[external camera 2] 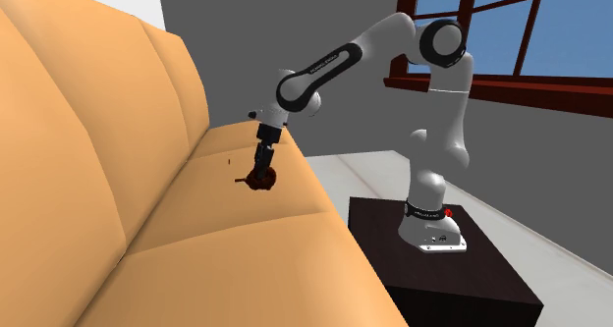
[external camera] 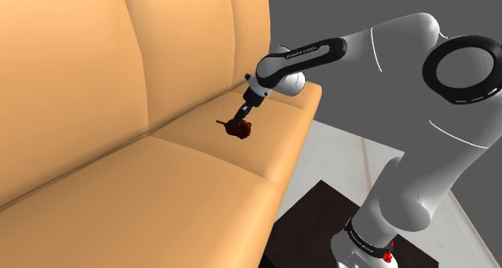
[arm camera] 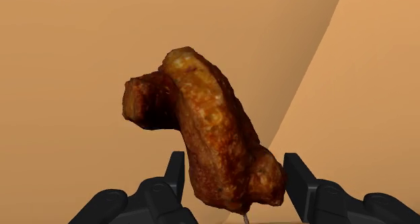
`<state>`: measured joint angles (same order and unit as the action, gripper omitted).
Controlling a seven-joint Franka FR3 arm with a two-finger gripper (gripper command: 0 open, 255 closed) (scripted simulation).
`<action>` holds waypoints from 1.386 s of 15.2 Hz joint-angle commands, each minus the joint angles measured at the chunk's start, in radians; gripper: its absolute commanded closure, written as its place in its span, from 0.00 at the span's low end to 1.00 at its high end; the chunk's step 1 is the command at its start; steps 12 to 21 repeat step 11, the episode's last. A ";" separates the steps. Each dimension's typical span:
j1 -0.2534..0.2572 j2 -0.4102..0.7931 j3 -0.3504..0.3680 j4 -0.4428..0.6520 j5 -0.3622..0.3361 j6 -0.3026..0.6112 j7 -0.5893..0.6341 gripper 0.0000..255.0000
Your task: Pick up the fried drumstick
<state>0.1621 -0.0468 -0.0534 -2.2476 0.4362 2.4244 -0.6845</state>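
1. I see the gripper [external camera: 240, 121] down at the seat of an orange sofa [external camera: 121, 186], with the white arm [external camera: 418, 105] reaching over from the dark stand [external camera: 315, 216] in the shoulder view's lower right.
2. The fried drumstick [external camera: 239, 130] sits at the gripper's tip, on the middle seat cushion near the backrest. I cannot tell whether it rests on the cushion or hangs just clear of it.
3. In the wrist view the jaws are narrowed onto the fried drumstick [arm camera: 208, 128]: its thick, crusted brown end fills the space between the two black fingers [arm camera: 176, 172], which stand close against it on either side. The other end points away from the gripper [arm camera: 235, 165], over plain cushion.
4. From the second exterior view the gripper [external camera 2: 260, 168] points nearly straight down, with the fried drumstick [external camera 2: 260, 182] just below it, set back from the front edge of the sofa [external camera 2: 246, 266].
5. The stand [external camera 2: 442, 276] is just in front of the sofa, on a pale floor [external camera 2: 363, 178].
6. A window [external camera 2: 511, 30] with a dark red frame sits in the grey wall behind the arm.
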 commanded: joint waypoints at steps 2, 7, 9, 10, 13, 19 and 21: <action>-0.003 -0.019 -0.002 0.020 -0.018 -0.037 0.020 1.00; -0.007 -0.048 -0.003 0.056 -0.045 -0.098 0.051 1.00; -0.009 -0.058 -0.003 0.072 -0.054 -0.122 0.063 1.00; -0.009 -0.058 -0.003 0.073 -0.055 -0.124 0.064 1.00; -0.009 -0.058 -0.003 0.073 -0.055 -0.124 0.064 1.00; -0.009 -0.058 -0.003 0.073 -0.055 -0.124 0.064 1.00; -0.009 -0.058 -0.003 0.073 -0.055 -0.124 0.064 1.00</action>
